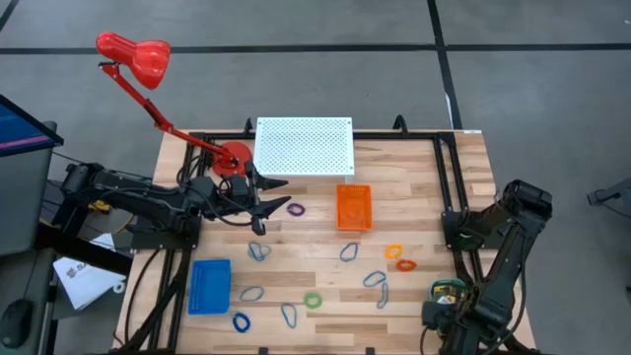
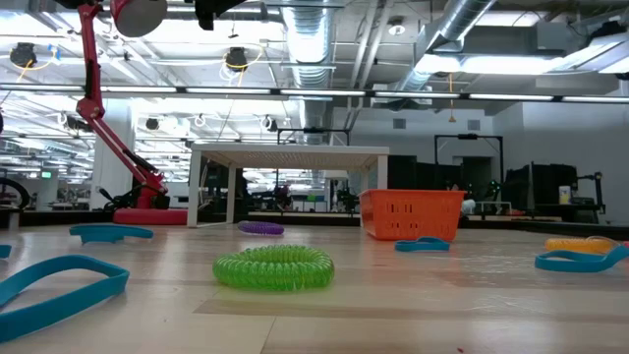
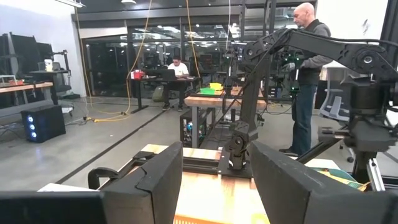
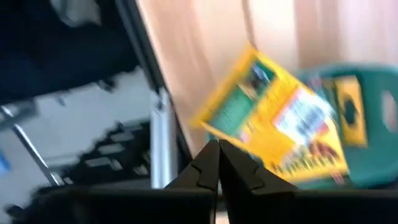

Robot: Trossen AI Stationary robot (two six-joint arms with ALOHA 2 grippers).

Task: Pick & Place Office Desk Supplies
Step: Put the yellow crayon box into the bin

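**Right pincer clenched at the box, rings waiting across the table**

The right gripper [image 4: 217, 163] sits at the lower right of the high view. Its fingers are pressed tip to tip with nothing between them. Just past the tips lies the yellow box [image 4: 280, 118], tilted, against the teal tray [image 4: 373, 118]. The wrist view is smeared, so I cannot tell whether the box is fully inside the tray or leaning on its rim.

If the box is meant to be in that tray, the sound move is probably to lift straight up and clear of it, then confirm from above that it has settled flat. A sideways exit could knock the box off the rim.

The left gripper [image 1: 264, 202] hovers at centre left of the high view with its jaws spread and empty, near the purple ring [image 1: 295, 209].

The table [image 1: 424, 197] is pale wood planking. The orange ring [image 1: 394, 252], the green ring [image 1: 313, 300] and several blue-grey rubber bands are scattered over its lower half.

- The orange tray [image 1: 354, 207] is at centre.
- The blue tray [image 1: 209, 286] is at lower left.
- A white perforated stand [image 1: 304, 146] is at the top edge.
- A red lamp [image 1: 133, 54] is at upper left.

Beyond is an open workshop with ceiling ducts. In the left wrist view one person [image 3: 308, 74] stands at right and another [image 3: 177, 68] sits at a far desk.
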